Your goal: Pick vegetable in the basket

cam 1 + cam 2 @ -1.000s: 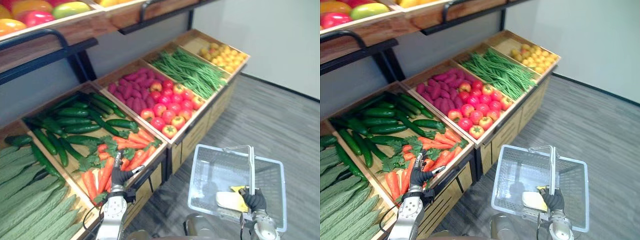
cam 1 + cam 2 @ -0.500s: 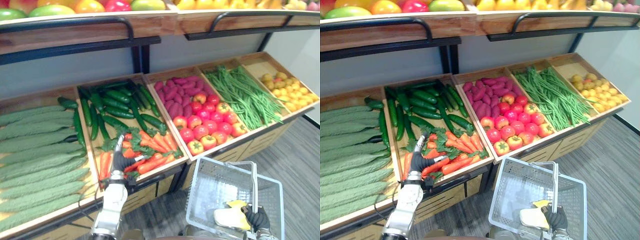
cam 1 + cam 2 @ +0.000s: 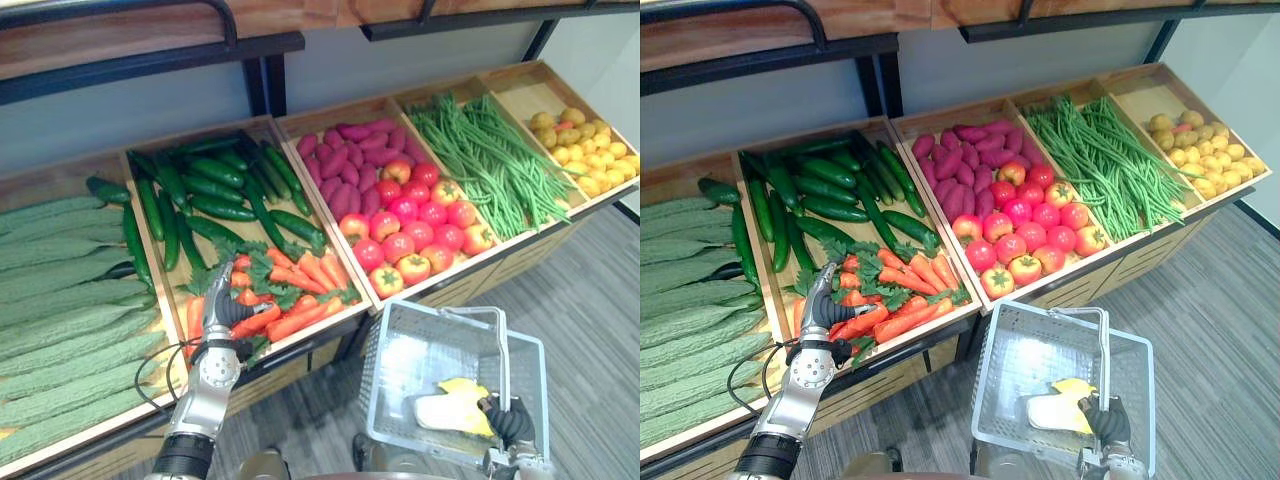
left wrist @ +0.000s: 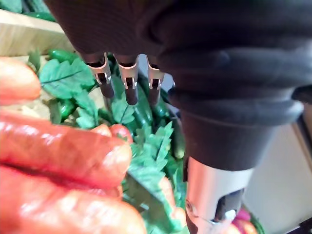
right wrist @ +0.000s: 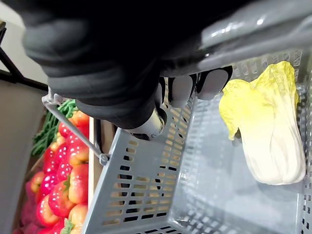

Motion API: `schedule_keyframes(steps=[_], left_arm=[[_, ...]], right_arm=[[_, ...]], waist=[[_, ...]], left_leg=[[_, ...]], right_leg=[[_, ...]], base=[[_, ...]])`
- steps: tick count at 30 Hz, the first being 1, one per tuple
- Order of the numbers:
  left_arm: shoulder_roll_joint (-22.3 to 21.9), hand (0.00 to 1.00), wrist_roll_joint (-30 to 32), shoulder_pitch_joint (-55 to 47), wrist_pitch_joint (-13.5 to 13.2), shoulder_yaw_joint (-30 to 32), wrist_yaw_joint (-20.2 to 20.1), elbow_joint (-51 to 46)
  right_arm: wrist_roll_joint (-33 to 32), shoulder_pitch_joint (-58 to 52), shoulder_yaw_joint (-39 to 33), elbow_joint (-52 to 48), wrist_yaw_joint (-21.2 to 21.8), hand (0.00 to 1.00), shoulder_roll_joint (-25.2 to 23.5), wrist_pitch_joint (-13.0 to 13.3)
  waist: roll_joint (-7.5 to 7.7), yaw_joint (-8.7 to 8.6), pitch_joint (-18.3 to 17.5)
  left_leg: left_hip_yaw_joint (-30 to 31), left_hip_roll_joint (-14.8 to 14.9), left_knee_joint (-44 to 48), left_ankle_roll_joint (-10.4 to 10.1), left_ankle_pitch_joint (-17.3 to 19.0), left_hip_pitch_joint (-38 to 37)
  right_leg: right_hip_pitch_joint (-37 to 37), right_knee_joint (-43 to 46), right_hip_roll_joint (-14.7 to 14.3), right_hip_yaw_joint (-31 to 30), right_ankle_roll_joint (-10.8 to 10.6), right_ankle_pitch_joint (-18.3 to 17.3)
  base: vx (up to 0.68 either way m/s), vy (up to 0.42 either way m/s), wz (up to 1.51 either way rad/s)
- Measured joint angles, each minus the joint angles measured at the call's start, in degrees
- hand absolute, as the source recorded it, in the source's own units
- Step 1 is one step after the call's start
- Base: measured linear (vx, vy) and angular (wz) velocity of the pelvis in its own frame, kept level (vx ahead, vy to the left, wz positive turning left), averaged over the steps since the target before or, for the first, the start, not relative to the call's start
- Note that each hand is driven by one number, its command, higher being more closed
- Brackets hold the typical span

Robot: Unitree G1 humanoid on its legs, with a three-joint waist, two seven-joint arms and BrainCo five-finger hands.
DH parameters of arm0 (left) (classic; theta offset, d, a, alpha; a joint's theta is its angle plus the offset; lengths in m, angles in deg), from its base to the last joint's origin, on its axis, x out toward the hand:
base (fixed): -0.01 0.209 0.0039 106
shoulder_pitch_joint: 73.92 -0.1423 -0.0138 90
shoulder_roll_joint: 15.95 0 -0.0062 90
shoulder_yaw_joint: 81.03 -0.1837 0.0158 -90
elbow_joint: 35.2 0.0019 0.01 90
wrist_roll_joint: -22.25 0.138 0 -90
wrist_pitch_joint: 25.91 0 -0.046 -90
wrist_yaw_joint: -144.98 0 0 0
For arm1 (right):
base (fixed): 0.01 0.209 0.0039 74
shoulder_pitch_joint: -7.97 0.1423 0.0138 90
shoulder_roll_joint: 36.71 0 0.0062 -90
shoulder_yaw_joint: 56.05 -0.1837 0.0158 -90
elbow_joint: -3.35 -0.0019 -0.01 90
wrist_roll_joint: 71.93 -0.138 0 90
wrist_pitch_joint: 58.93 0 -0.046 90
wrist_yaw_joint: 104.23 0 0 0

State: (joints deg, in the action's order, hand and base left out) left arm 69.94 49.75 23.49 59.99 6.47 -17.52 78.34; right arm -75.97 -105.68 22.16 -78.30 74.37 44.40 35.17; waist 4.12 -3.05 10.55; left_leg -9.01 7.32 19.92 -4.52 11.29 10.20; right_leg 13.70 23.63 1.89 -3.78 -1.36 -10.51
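Orange carrots (image 3: 300, 275) with green tops fill the front of a wooden crate. My left hand (image 3: 221, 314) lies on the carrots at the crate's left side, fingers (image 4: 127, 84) straight and open above the leaves, carrots (image 4: 58, 151) close under the palm. My right hand (image 3: 510, 420) is shut on the handle (image 3: 501, 345) of a grey mesh basket (image 3: 400, 365) hanging in front of the stand. A pale yellow-white cabbage (image 5: 268, 141) lies in the basket. In the right wrist view the fingers (image 5: 183, 90) curl under the handle (image 5: 253, 29).
The slanted stand holds ridged green gourds (image 3: 60, 300), cucumbers (image 3: 210, 195), purple sweet potatoes (image 3: 350, 160), tomatoes (image 3: 410, 230), green beans (image 3: 490, 165) and yellow fruit (image 3: 585, 150). A black rail (image 3: 150, 60) and an upper shelf overhang the crates. Grey floor (image 3: 590, 290) lies to the right.
The camera has swung and tilted, so the whole stand shifted. My left hand stays on the carrots, a little lower on the pile. My right hand still holds the basket.
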Motion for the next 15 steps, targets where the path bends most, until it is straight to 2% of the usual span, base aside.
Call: schedule_keyframes(steps=[4,5,9,15], left_arm=[[-0.04,0.00,1.36,2.81,-0.12,-0.42,0.28,3.71],[-0.07,1.00,1.42,4.18,-0.20,-0.43,0.19,5.55],[-0.74,1.00,2.18,6.43,-0.21,-0.29,0.30,9.18],[-0.46,1.00,2.45,10.10,-0.29,0.30,0.35,13.06]], right_arm=[[0.00,1.50,0.58,0.00,-0.83,1.00,0.43,0.59],[0.00,1.93,0.75,-0.01,-1.02,1.00,0.45,0.83],[0.00,2.44,1.01,-0.02,-1.22,1.00,0.75,1.86],[-0.43,3.00,0.92,-0.07,-2.22,1.00,0.82,1.87]], waist=[[0.01,0.32,1.47],[0.04,0.32,2.01],[-0.22,0.57,2.76],[-0.27,0.67,4.30]], left_leg=[[-1.13,0.13,-0.01,0.04,-0.05,0.29],[-1.43,0.13,0.00,0.04,-0.05,0.25],[-2.21,0.09,0.01,0.24,-0.23,0.96],[-2.44,-0.20,-0.05,0.29,-0.31,1.06]], right_leg=[[0.78,-0.09,-0.22,-1.16,-0.31,0.77],[0.90,-0.11,-0.22,-1.43,-0.43,0.95],[1.87,-0.41,-0.23,-2.19,-0.81,1.66],[1.86,-0.84,-0.01,-2.51,-1.01,1.99]], base=[[-0.07,0.009,-0.15],[-0.06,0.014,-0.09],[-0.04,0.014,-0.09],[0.00,0.003,-0.01]])
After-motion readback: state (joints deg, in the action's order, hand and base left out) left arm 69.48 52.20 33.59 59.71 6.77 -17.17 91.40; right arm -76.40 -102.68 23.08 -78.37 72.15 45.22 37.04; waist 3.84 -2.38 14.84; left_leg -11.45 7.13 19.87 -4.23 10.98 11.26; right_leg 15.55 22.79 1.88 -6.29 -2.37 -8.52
